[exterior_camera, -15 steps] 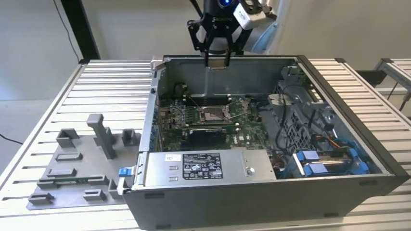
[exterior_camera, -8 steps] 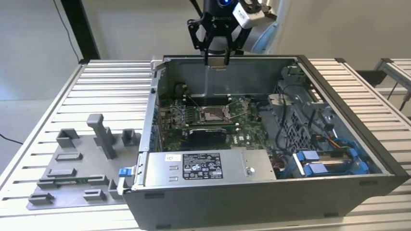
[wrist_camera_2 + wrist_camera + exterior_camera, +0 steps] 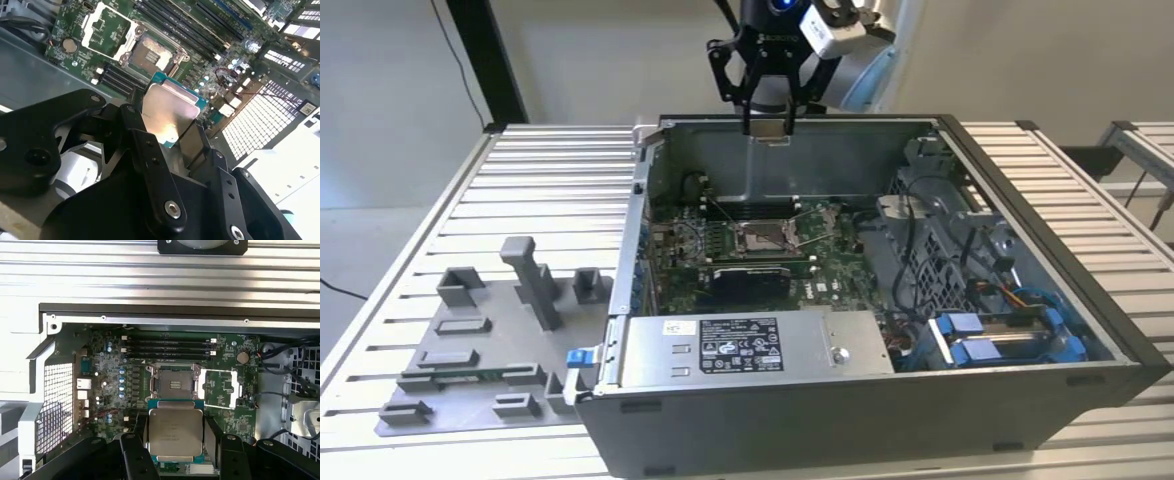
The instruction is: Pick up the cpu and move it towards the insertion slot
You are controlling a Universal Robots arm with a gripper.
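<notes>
Pincer (image 3: 770,128): seen in the exterior view above the rear wall of the open computer case (image 3: 1067,300); in both wrist views its black fingers (image 3: 134,455) are clamped against two opposite edges of the cpu, spread only as wide as the chip.
Cpu (image 3: 176,431): gripped in the pincer (image 3: 175,452) and held in the air, silvery lid facing the first wrist camera, teal rim visible around it; in the second wrist view the cpu (image 3: 167,114) is seen tilted between the fingers (image 3: 150,150) of the pincer (image 3: 172,145).
Insertion slot (image 3: 763,237): uncovered on the green motherboard (image 3: 834,285), its metal frame swung aside; in the first wrist view the slot (image 3: 174,384) is seen just at 12 o'clock of the held cpu, not touched by it.
Case: set on the ribbed bench (image 3: 547,170), lid off.
Grey fixture plate (image 3: 467,360): laid on the bench at the exterior view's left of the case.
</notes>
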